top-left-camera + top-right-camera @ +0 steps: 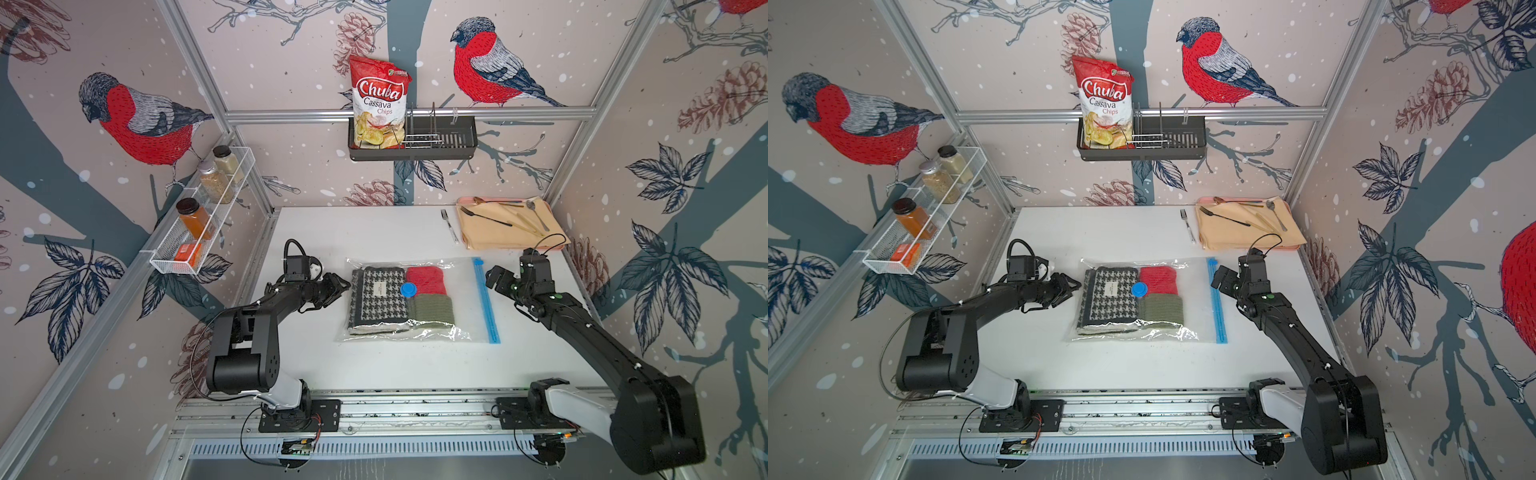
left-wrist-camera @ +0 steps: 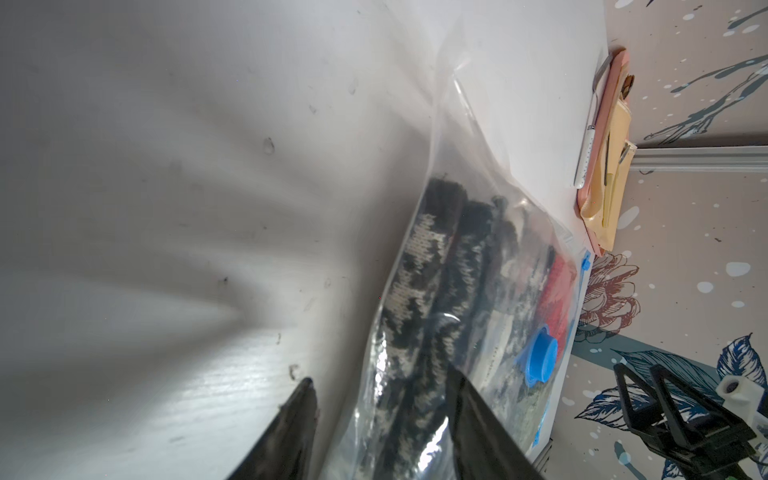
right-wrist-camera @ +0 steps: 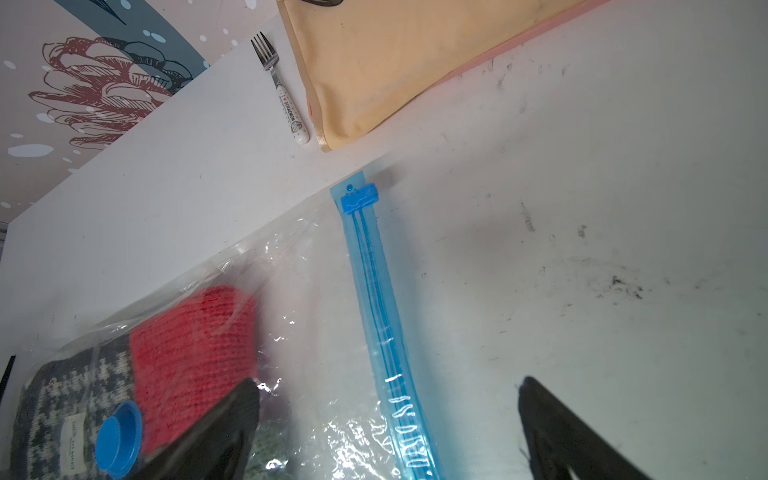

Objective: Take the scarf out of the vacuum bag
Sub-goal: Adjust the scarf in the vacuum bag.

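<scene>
**SCARF INSIDE BAG: L GRIP AT CLOSED END IS MAIN RISK**

Loc: the scarf [image 1: 378, 301] lies flat inside the vacuum bag [image 1: 463, 291], at the end away from the zip strip [image 1: 484, 299]. Red knit [image 1: 426, 280] & olive knit [image 1: 430, 311] sit btwn it and the strip.

L: left gripper [image 2: 379, 376] jaws part-spread, straddling the bag's closed edge w/ the scarf fold btwn them. Cannot tell if they press on it.

R: right gripper [image 3: 386, 380] jaws wide apart, hovering over the strip, holding nothing. Slider [image 3: 359, 198] sits at the strip's far end; seal state unclear.

Risks (my judgement):
- L pinch thru the film traps the scarf, so it can't be drawn out.
- Slick film slips and the bag skates on the table.
- R nips both strip lips, keeping the mouth shut.
- The knits block the exit or spill out first.
</scene>
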You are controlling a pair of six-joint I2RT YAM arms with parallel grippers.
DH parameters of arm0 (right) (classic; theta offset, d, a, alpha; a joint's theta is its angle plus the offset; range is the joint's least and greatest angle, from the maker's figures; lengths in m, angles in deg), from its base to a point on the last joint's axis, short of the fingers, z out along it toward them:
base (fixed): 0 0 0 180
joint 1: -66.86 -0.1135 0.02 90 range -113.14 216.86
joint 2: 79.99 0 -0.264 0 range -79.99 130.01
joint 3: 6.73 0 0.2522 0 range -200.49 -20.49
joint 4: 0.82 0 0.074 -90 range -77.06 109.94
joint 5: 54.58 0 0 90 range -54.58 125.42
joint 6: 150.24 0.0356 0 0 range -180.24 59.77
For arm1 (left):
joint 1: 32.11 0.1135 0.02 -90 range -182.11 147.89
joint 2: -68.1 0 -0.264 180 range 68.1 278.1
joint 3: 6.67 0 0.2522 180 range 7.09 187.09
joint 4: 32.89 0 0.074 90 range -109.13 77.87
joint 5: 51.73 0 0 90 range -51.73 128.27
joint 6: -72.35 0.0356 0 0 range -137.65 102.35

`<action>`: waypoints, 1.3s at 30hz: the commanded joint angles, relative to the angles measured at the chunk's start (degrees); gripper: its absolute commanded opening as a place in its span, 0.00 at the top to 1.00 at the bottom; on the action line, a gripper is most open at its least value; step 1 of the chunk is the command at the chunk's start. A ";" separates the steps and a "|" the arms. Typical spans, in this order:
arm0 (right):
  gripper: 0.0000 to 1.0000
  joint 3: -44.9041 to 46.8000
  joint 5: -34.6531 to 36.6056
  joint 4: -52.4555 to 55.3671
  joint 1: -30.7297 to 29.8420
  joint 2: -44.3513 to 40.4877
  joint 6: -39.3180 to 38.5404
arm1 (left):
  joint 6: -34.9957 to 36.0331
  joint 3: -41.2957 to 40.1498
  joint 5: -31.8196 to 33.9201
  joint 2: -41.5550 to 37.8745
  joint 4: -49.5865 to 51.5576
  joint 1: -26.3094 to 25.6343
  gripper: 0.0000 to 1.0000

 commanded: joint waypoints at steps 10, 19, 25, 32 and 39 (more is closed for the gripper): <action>0.05 1.31 -2.96 -3.35 0.17 -1.02 -0.77 | -2.44 -1.86 -0.52 2.83 -6.49 0.13 0.69; 0.06 1.57 -2.67 -4.19 0.36 0.14 -0.81 | -4.99 -3.67 -0.72 3.27 -10.10 0.23 1.00; 0.08 1.65 -2.60 -5.01 2.13 4.85 -0.19 | -5.05 -3.23 -0.14 1.05 -9.06 0.25 1.00; 0.19 3.09 -13.08 -10.82 5.58 11.74 0.93 | -3.18 -1.55 2.93 -0.11 -4.53 0.20 1.00; 0.32 4.50 -24.15 -14.77 5.62 14.76 1.87 | -1.93 -1.07 6.77 1.65 -1.64 0.16 1.00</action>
